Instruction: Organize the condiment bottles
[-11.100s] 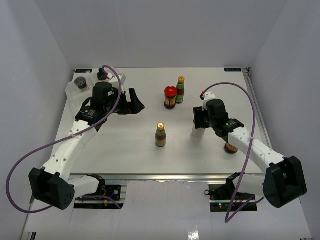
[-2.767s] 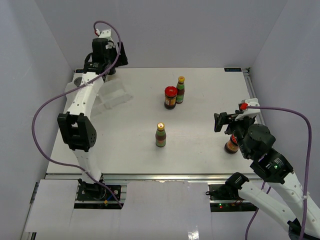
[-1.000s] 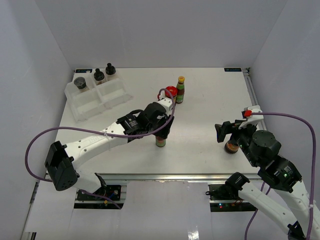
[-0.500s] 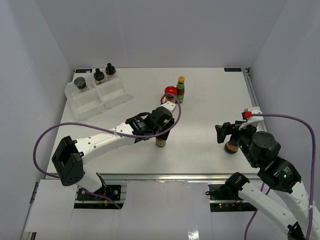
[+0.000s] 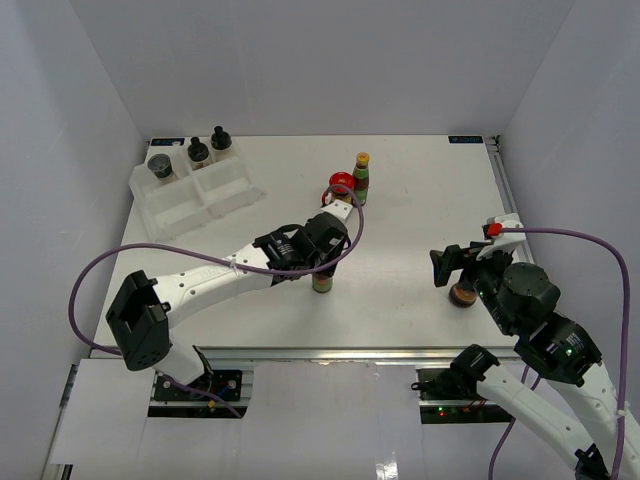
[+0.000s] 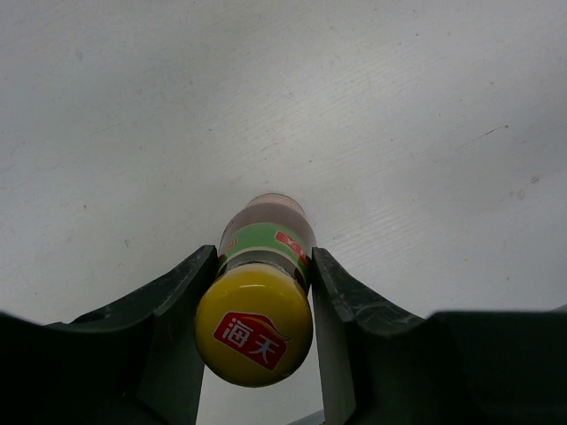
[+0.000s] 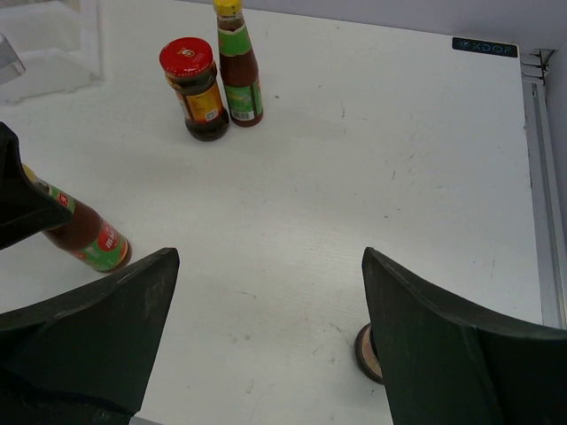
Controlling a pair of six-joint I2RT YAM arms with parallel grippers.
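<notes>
Our left hand [image 6: 263, 266] has just closed from wide onto the neck of the slim yellow-capped bottle [image 6: 254, 323] standing in the middle of the surface [image 5: 420, 200], so we judge it gripped and ready to lift toward the tray [image 5: 175, 215], while our right hand [image 7: 270, 257] hangs spread over a squat jar [image 7: 368, 351]

- I'm looking at a white surface [image 5: 430, 190] with a metal rail [image 5: 505, 190] along its right edge.
- A clear tray [image 5: 190, 205] sits on it at the far-left corner.
- Around the far middle, a red-lidded jar [image 7: 197, 88] and the far bottle [image 5: 361, 178] stand upright, just beside each other.
- The near bottle [image 5: 322, 283] stands closer to the front, well apart from that pair.
- The right jar [image 5: 461, 295] stands towards the right side. I can only see its lower part.
</notes>
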